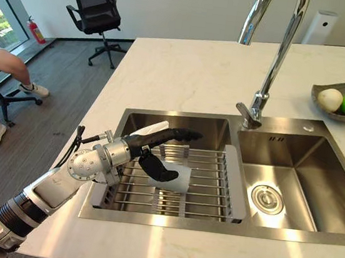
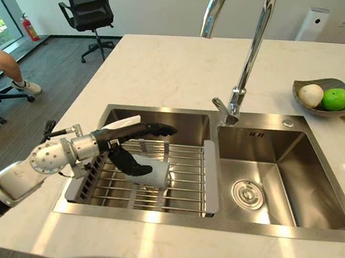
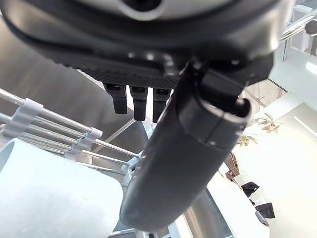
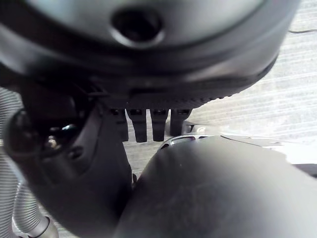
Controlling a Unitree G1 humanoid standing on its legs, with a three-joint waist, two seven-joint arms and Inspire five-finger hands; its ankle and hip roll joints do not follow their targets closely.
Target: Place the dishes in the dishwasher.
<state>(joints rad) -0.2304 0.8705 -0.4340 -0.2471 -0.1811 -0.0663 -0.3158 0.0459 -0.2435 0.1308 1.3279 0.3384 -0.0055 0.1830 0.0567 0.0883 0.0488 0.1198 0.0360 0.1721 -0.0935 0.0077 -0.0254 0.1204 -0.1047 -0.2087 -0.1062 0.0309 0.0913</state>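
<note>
A white cup (image 1: 179, 179) lies on its side on the wire rack (image 1: 208, 193) that sits in the left basin of the sink. My left hand (image 1: 158, 141) reaches in over the rack from the left. Its fingers stretch straight out above the cup and its thumb (image 1: 158, 170) hangs down over the cup. In the left wrist view the thumb (image 3: 188, 148) stands beside the cup (image 3: 49, 198), with the fingers (image 3: 138, 101) straight past it. The hand is open, not closed round the cup. My right hand (image 4: 158, 126) hangs with relaxed fingers over grey floor.
A tall chrome faucet (image 1: 271, 65) rises behind the divider between the basins. The right basin (image 1: 318, 172) holds a drain. A grey bowl (image 1: 323, 91) with fruit stands at the counter's far right. An office chair (image 1: 96, 6) and a seated person (image 1: 4, 64) are to the left.
</note>
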